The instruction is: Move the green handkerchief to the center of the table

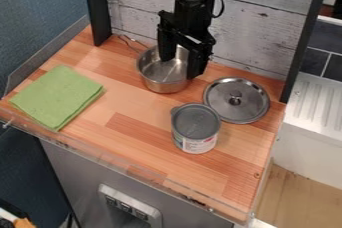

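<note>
While the green handkerchief [57, 96] lies at frame left, the whole move remains; the gripper [181, 67] hangs spread, 2 fingers apart.

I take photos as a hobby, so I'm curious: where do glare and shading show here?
Camera view: pale glints on the metal lid and pot; darker shading along the green cloth's folded right edge; the black gripper looks mostly dark.

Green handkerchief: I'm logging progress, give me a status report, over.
Gripper open, at the saucepan. Green handkerchief folded, at view's left of tabletop, not centered. Can near center, may crowd placement.
</note>
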Tool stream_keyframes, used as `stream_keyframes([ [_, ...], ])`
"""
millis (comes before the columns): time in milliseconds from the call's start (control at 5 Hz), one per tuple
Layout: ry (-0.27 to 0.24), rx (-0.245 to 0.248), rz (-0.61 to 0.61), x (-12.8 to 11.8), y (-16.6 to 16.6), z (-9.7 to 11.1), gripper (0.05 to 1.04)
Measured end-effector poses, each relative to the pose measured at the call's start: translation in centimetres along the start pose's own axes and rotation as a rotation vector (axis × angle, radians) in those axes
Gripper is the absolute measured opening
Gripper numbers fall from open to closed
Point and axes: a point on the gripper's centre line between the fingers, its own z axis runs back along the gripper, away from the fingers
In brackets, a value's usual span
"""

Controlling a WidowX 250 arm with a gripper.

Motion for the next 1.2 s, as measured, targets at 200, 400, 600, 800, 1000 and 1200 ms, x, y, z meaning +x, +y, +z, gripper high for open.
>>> stream_keyframes([
  [200,0.041,-0.016,-0.001,-0.4,-0.3,-1.5,1.001],
  [400,0.064,0.004,0.076,-3.2,2.5,-1.2,1.001],
  [600,0.008,0.040,0.165,-6.7,6.4,0.8,1.001],
  [800,0.014,0.077,0.183,-9.6,8.8,0.5,1.001],
  [1000,-0.001,0.110,0.158,-12.5,12.1,-0.9,1.001],
  [1200,-0.005,0.084,0.174,-13.4,12.6,-3.2,1.001],
])
